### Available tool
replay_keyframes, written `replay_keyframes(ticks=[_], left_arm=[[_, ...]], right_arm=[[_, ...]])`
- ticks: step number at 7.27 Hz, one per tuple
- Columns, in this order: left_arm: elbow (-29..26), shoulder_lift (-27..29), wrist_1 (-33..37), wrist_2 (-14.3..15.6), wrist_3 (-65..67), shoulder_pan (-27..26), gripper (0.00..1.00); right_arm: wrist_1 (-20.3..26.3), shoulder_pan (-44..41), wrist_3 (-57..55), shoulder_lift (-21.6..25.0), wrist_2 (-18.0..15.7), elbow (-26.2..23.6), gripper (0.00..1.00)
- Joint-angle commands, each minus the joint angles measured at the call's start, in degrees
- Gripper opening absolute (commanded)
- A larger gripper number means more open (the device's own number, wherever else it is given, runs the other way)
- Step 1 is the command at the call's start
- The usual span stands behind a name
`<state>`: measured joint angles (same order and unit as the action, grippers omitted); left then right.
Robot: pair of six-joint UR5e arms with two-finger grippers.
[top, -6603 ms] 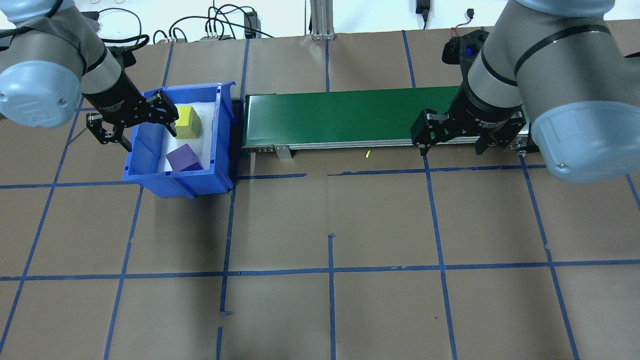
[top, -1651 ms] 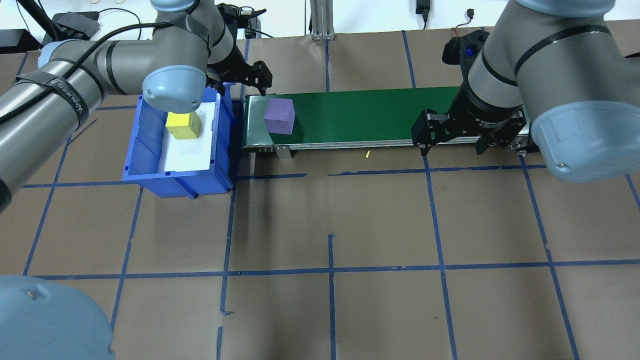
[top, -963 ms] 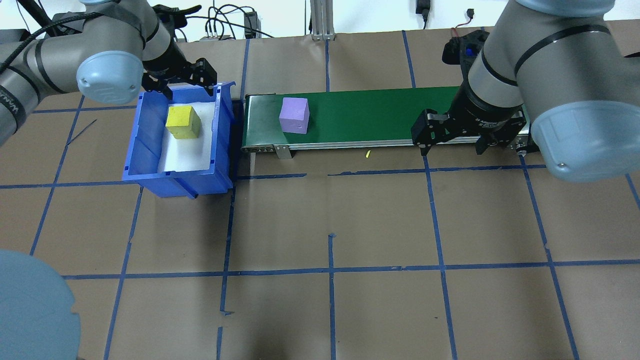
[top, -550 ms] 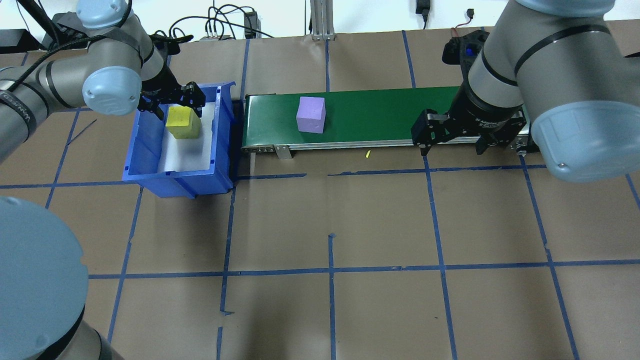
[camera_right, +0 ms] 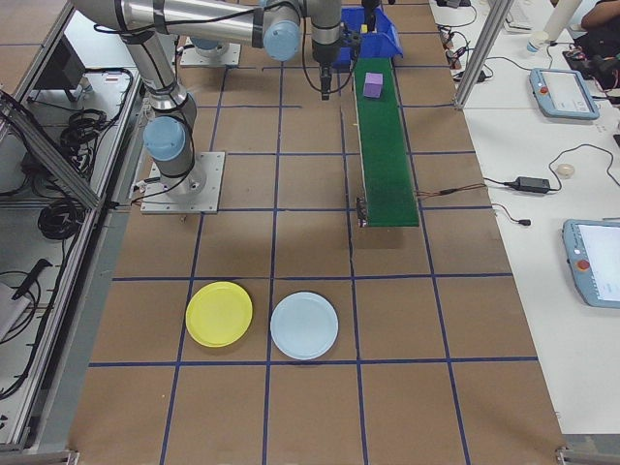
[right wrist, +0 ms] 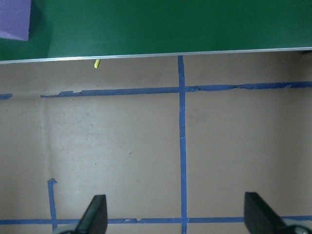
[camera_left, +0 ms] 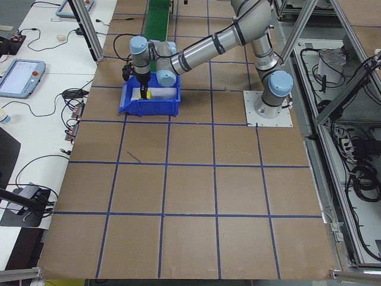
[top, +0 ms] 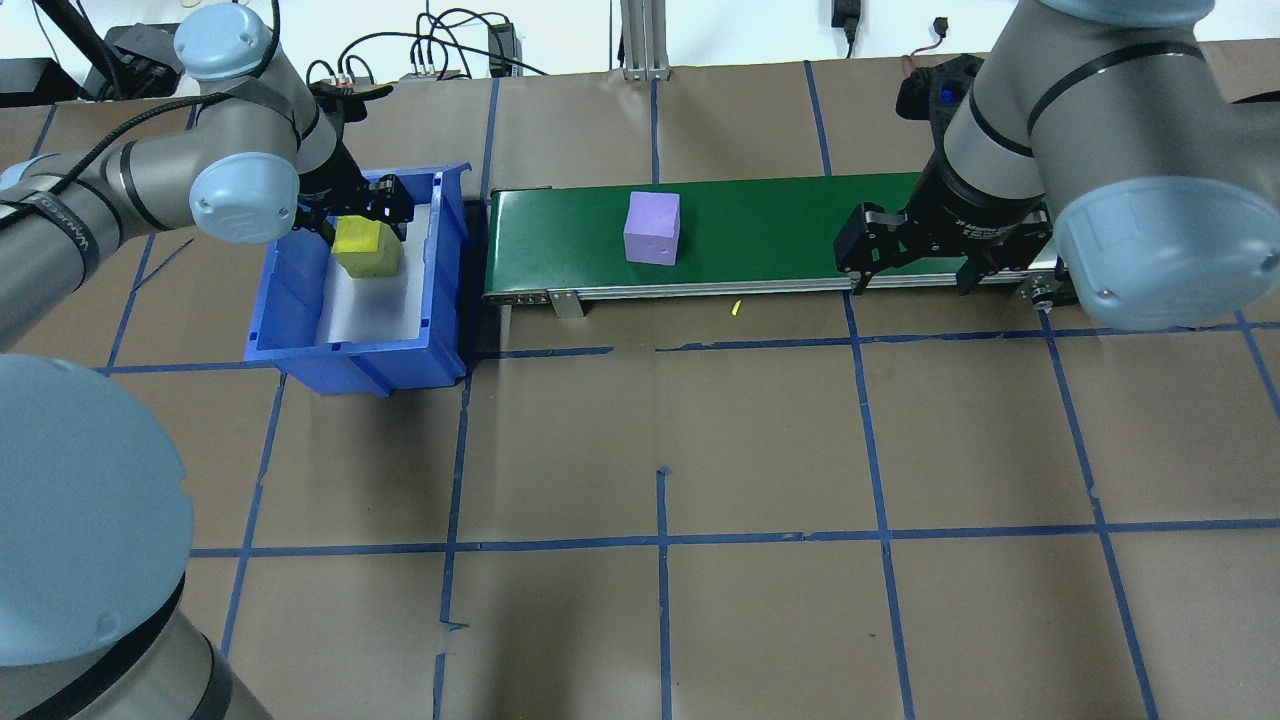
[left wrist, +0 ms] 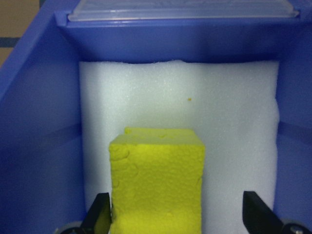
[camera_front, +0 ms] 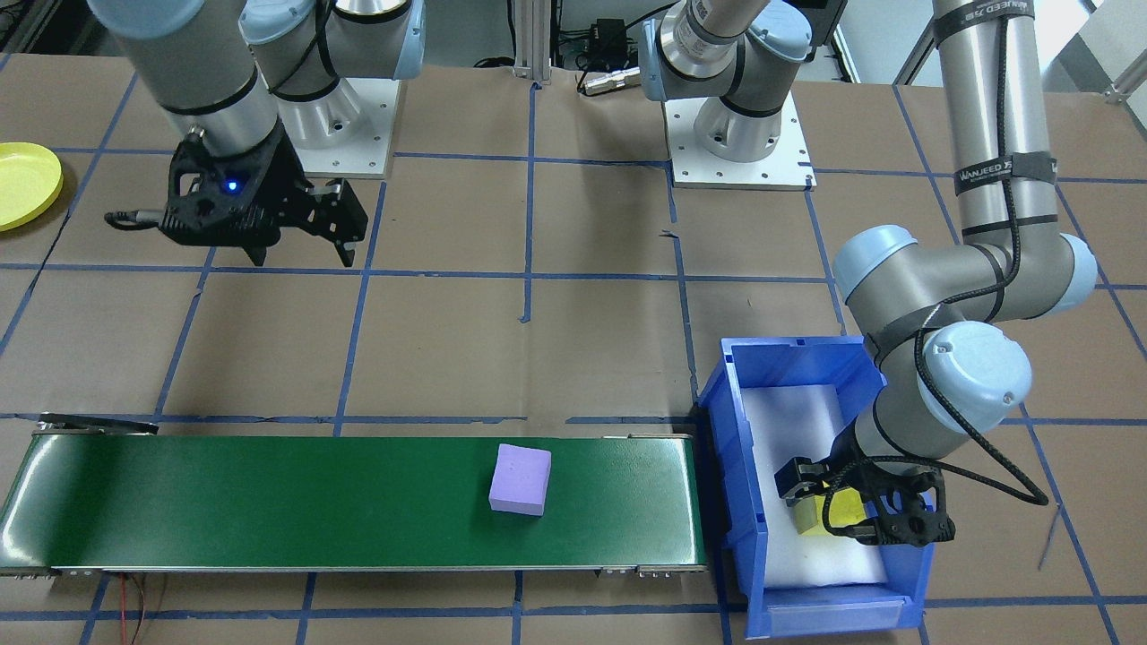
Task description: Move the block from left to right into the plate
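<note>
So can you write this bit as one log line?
left gripper: open around yellow block in bin | purple block: on belt | right gripper: open, moving

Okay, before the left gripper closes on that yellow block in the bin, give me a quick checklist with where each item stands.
1. Left gripper open: ok.
2. Yellow block between the fingers: ok, though off centre, close against one finger.
3. Block resting flat on the white foam in the blue bin: ok.
4. Purple block clear of the belt's loading end: ok, between the bin end and the middle of the green conveyor.
5. Right gripper open by the far end: ok.
6. Yellow plate empty: ok.
</note>
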<state>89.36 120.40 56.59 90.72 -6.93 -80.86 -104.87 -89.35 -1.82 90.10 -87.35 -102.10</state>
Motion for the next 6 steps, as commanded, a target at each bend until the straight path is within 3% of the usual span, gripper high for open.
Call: replay_keyframes(ticks=[1, 3, 4, 6], left_arm=[[0.29, 0.62, -0.78, 0.16, -0.54, 0.00, 0.46], [0.12, -0.77, -0.70, 0.16, 0.16, 0.00, 0.21], [-1.11, -2.87, 0.44, 0.25, 0.25, 0.00, 0.21], [-1.21, -9.01, 5.35, -0.45, 1.12, -0.17, 0.21]], right_arm=[[-7.87, 1.46, 0.07, -8.58, 0.08, 3.46, 1.00], [-8.77, 1.37, -0.55, -15.37, 0.60, 10.48, 1.00], [-9.12, 1.37, -0.72, -18.09, 3.65, 13.21, 0.84], [-11.40, 1.28, -1.34, -22.05, 5.95, 16.22, 0.83]])
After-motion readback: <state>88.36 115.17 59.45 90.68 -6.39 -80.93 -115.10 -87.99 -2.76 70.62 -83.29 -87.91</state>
